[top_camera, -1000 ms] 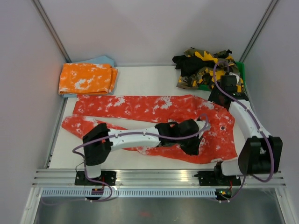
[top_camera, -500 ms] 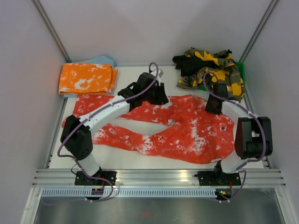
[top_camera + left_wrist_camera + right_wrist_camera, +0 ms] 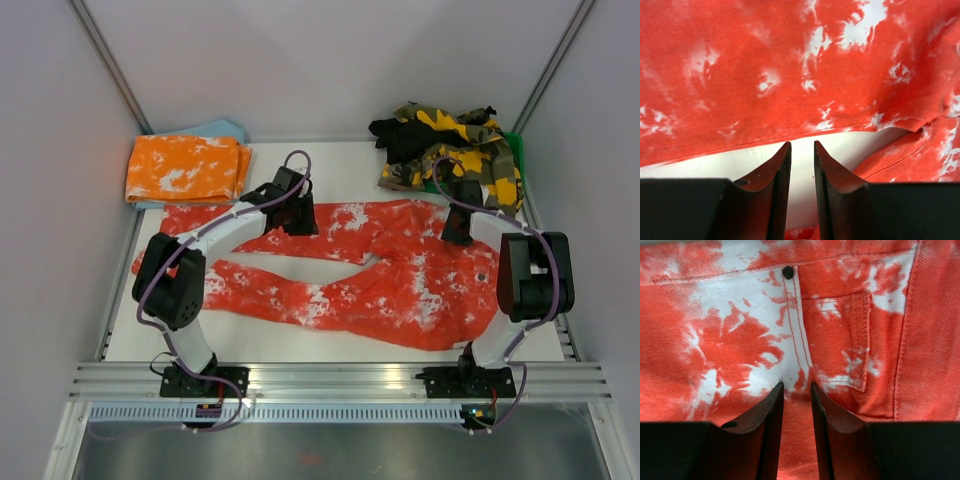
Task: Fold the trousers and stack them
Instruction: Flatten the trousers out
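Reading the overhead view, we find the red trousers (image 3: pixel 400 275) spread flat across the middle of the frame. Their long axis runs left to right, with the waist at right and the legs trailing left. Our left gripper (image 3: pixel 801 146) hangs at the upper leg's inner edge, fingers narrowly apart over the white table (image 3: pixel 700 162). Our right gripper (image 3: pixel 796 385) hovers over the waist above and left of the button (image 3: pixel 788 272), fingers likewise slightly parted and clamping nothing. We judge each arm nearest its own end.
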`<state>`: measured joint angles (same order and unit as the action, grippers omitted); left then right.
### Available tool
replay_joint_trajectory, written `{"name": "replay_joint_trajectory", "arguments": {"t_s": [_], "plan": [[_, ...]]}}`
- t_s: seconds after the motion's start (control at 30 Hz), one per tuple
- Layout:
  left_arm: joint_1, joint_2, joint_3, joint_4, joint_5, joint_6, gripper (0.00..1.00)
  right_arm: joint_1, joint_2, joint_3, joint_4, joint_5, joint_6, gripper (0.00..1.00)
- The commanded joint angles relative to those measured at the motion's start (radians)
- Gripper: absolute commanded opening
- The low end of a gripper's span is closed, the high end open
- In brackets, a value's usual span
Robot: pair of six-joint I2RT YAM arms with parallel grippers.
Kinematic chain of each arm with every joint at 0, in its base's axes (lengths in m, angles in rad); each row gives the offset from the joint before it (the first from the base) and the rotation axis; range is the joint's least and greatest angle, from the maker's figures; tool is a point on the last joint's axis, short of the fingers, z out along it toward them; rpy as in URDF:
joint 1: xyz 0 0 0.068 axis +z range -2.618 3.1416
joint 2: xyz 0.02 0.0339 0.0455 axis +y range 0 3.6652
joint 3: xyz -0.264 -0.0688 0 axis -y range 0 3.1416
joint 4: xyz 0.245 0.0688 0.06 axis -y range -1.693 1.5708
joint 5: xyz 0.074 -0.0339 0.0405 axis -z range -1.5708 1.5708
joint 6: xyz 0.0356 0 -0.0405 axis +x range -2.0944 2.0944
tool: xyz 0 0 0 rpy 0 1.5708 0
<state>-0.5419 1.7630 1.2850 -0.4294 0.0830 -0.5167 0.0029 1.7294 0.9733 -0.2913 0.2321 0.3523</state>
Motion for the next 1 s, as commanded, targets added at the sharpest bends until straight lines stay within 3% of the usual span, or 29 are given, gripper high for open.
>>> {"name": "replay_joint_trajectory", "arguments": {"t_s": [0.0, 0.27, 0.43, 0.5, 0.53, 0.63, 0.7, 0.87, 0.97], "plan": [[0.019, 0.016, 0.004, -0.002, -0.025, 0.009, 0.3, -0.046, 0.113, 0.039, 0.058, 0.03, 0.014, 0.35], [0.109, 0.006, -0.004, -0.058, -0.135, 0.003, 0.31, -0.086, 0.194, 0.171, 0.061, -0.008, -0.024, 0.36], [0.187, -0.1, -0.059, -0.097, -0.198, 0.0, 0.34, -0.086, 0.083, 0.145, 0.04, -0.19, -0.027, 0.49], [0.206, -0.186, -0.09, -0.12, -0.258, -0.017, 0.41, -0.074, -0.035, 0.113, 0.032, -0.29, -0.018, 0.58], [0.229, -0.221, -0.133, -0.141, -0.276, -0.035, 0.61, -0.063, -0.119, 0.102, 0.02, -0.303, -0.018, 0.61], [0.284, -0.376, -0.235, -0.19, -0.36, -0.133, 0.94, 0.002, -0.255, 0.079, -0.005, -0.349, -0.019, 0.7], [0.316, -0.477, -0.289, -0.227, -0.428, -0.212, 0.99, 0.103, -0.298, 0.073, -0.012, -0.388, -0.001, 0.71], [0.43, -0.643, -0.335, -0.406, -0.53, -0.376, 0.99, 0.407, -0.356, 0.059, 0.004, -0.387, 0.066, 0.71], [0.534, -0.724, -0.415, -0.422, -0.523, -0.48, 0.99, 0.537, -0.37, 0.005, 0.087, -0.369, 0.129, 0.71]]}}
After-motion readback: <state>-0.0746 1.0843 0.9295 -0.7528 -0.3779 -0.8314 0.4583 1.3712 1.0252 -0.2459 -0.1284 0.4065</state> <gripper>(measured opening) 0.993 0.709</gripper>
